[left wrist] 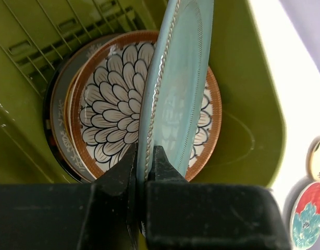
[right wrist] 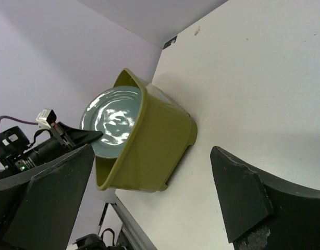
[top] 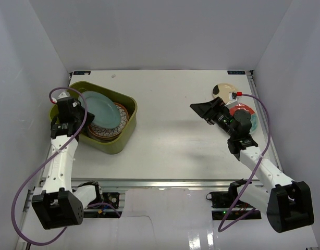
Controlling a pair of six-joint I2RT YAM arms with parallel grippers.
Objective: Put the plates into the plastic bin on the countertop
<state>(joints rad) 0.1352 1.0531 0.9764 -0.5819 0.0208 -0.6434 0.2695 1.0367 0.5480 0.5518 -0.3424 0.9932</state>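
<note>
**Item:** grey-blue plate (top: 100,108), glazed ceramic. Likely stiff, slick, heavy for a rim pinch, and prone to chipping if dropped.
**Location:** held on edge, tilted, in the plastic bin (top: 124,136) at 10 o'clock on the countertop (top: 170,148), above the petal-pattern plate (left wrist: 110,112).
**Hold:** left gripper (left wrist: 144,169) clamped on its rim, the sensible place to grip.
**Other:** right gripper (top: 204,108) spread wide and empty, near the red plate (top: 249,111) at 2 o'clock.
</note>
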